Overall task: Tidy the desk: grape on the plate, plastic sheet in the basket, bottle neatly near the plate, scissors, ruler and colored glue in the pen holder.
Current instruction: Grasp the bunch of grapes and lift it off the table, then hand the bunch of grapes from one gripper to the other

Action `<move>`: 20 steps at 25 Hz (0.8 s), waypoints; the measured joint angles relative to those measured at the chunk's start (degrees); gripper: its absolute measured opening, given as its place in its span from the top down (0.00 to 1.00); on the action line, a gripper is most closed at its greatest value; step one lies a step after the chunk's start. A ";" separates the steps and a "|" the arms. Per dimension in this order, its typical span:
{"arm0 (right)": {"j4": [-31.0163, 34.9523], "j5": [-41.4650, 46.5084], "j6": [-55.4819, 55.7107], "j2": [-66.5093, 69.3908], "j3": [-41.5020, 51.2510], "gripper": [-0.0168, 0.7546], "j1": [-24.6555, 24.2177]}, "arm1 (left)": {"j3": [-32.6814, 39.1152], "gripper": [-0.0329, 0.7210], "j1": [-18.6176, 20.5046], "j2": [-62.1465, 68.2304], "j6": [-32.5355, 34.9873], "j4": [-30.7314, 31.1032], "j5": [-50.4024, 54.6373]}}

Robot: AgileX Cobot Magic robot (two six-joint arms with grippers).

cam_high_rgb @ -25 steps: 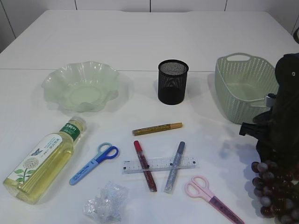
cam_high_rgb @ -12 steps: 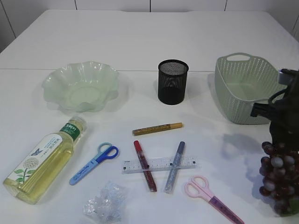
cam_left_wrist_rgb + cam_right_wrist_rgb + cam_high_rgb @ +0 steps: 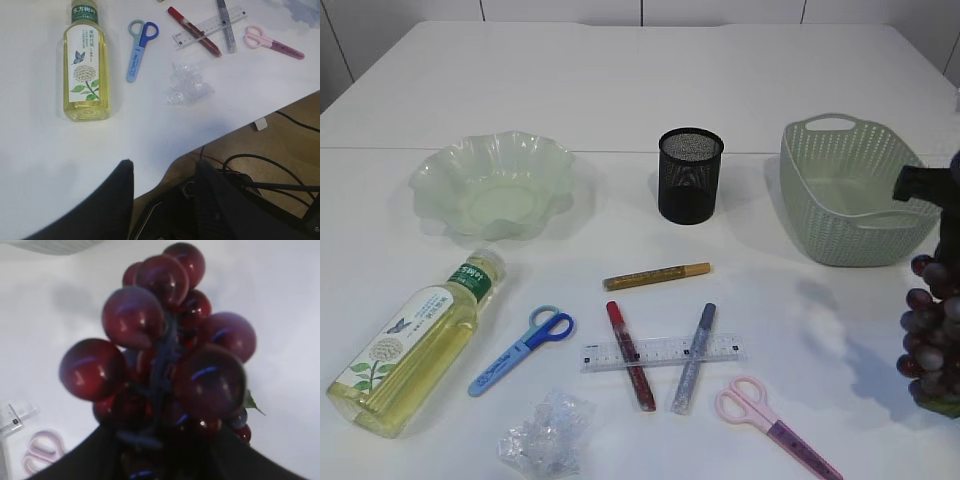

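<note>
My right gripper [image 3: 948,262] is shut on the stem end of a dark red grape bunch [image 3: 932,332], held in the air at the far right, in front of the green basket [image 3: 820,232]. In the right wrist view the grape bunch [image 3: 165,345] fills the middle of the frame and partly hides the gripper [image 3: 160,442]. The left gripper [image 3: 165,172] stands open and empty over the table's front edge. On the table lie the bottle [image 3: 415,345], crumpled plastic sheet [image 3: 548,436], blue scissors [image 3: 520,350], pink scissors [image 3: 775,425], ruler [image 3: 660,352] and three glue sticks: gold [image 3: 655,275], red [image 3: 630,357], grey [image 3: 693,358].
The wavy green plate [image 3: 440,175] sits at the back left and the black mesh pen holder [image 3: 690,178] at the back centre. The red and grey glue sticks lie across the ruler. Cables and floor [image 3: 280,150] show beyond the table's front edge.
The right gripper has lifted the grape bunch higher, so most of the arm has left the exterior view. Everything on the table has stayed put.
</note>
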 joint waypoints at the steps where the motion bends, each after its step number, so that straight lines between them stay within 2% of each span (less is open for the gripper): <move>1: 0.00 0.14 -0.44 -1.07 0.00 0.63 0.00 | 0.00 0.56 0.00 0.00 0.00 0.00 0.00; 6: 0.00 1.04 -4.48 -7.40 0.00 0.63 0.00 | 0.00 0.56 0.00 0.00 0.00 -1.07 -3.52; 11: 1.34 1.38 -9.16 -13.40 0.00 0.63 0.00 | 0.00 0.56 0.00 0.00 0.00 -5.92 -11.73; 16: 7.50 0.30 -18.67 -18.31 0.00 0.63 0.00 | 0.00 0.56 0.00 0.14 4.58 -11.91 -16.56; 20: 16.73 -2.36 -28.04 -19.70 0.00 0.63 0.00 | 0.00 0.56 0.00 1.73 10.97 -13.81 -17.79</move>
